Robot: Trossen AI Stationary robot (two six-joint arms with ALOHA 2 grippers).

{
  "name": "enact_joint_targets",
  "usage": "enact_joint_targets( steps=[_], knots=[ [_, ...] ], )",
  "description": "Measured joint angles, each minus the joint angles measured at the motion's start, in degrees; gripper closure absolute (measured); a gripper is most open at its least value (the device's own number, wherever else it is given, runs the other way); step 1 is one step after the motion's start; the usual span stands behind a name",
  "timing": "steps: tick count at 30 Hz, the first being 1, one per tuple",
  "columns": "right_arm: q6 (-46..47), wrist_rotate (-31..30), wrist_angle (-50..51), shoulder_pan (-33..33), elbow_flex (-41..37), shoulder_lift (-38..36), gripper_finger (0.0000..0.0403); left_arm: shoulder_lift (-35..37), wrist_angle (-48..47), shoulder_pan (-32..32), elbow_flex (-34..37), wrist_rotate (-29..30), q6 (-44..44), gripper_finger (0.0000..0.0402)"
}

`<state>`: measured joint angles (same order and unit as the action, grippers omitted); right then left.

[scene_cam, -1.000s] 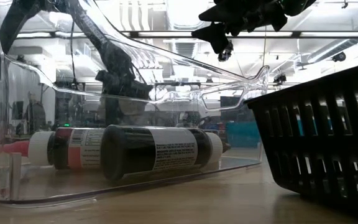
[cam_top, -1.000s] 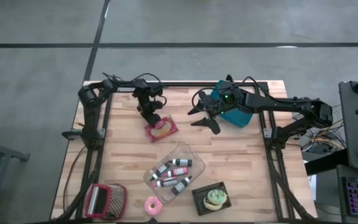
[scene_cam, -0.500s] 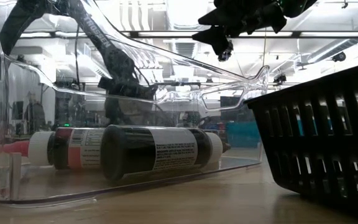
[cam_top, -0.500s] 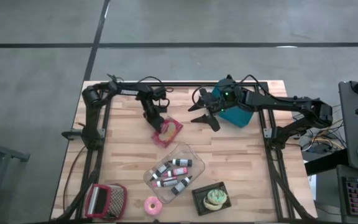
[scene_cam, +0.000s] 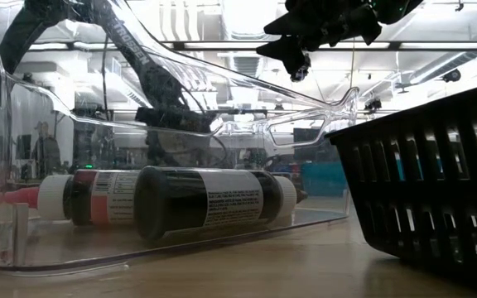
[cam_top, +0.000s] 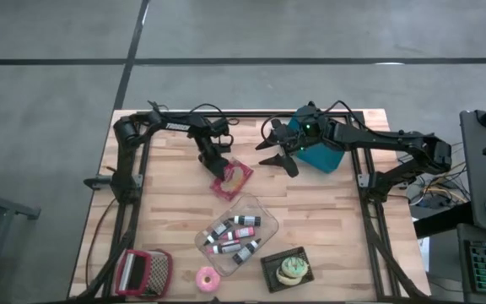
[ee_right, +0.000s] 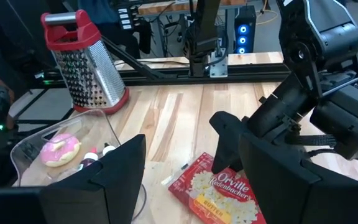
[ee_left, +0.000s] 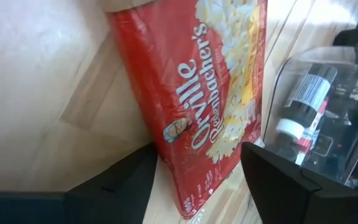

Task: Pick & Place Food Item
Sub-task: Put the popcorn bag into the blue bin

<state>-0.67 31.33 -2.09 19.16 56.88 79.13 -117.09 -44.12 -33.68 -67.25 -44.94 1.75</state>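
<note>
A red popcorn bag (cam_top: 234, 177) lies on the wooden table (cam_top: 167, 203) at its far middle, turned diagonal; it also shows in the right wrist view (ee_right: 225, 190). My left gripper (cam_top: 219, 167) slants down over the bag's near-left end, with its fingers astride the bag (ee_left: 204, 93). My right gripper (cam_top: 278, 156) hangs open above the table to the right of the bag, nothing between its fingers (ee_right: 191, 144). In the low view the left gripper (scene_cam: 176, 117) shows behind the clear bin and the right gripper (scene_cam: 301, 37) high up. My left gripper has the popcorn bag between its two fingers, one at each long edge (ee_left: 161, 146) near the bag's near-left end. The fingers slant down from the table's far left and lie across the bag. The bag's far end rests on the table.
A clear bin (cam_top: 234, 232) of bottles stands just near of the bag. Near the front edge are a red grater (cam_top: 144, 272), a pink doughnut (cam_top: 207, 279) and a black tray with a green cupcake (cam_top: 286, 268). A teal container (cam_top: 319, 154) stands under the right arm.
My left gripper has gone a little toward the table's right edge, and its wrist has turned. The popcorn bag has slid right with it and turned about from square with the table to diagonal. The right arm has kept still.
</note>
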Motion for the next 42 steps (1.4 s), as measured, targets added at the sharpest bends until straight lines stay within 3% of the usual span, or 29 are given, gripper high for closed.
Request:
enact_joint_targets(
  steps=[7,19,42],
  knots=[
    [0.0,0.0,-0.2,0.0,0.0,0.0,0.0149,-0.1,2.1,0.2,0.0,1.2,1.5,0.0225],
    [-0.4,-0.4,-0.3,0.0,0.0,0.0,0.0149,-0.1,5.3,0.3,0.1,4.3,0.9,0.0389],
    [0.2,-1.5,-0.4,0.0,0.0,-0.3,0.0149,0.5,4.6,1.5,0.0,4.5,-8.2,0.0401]
  ],
)
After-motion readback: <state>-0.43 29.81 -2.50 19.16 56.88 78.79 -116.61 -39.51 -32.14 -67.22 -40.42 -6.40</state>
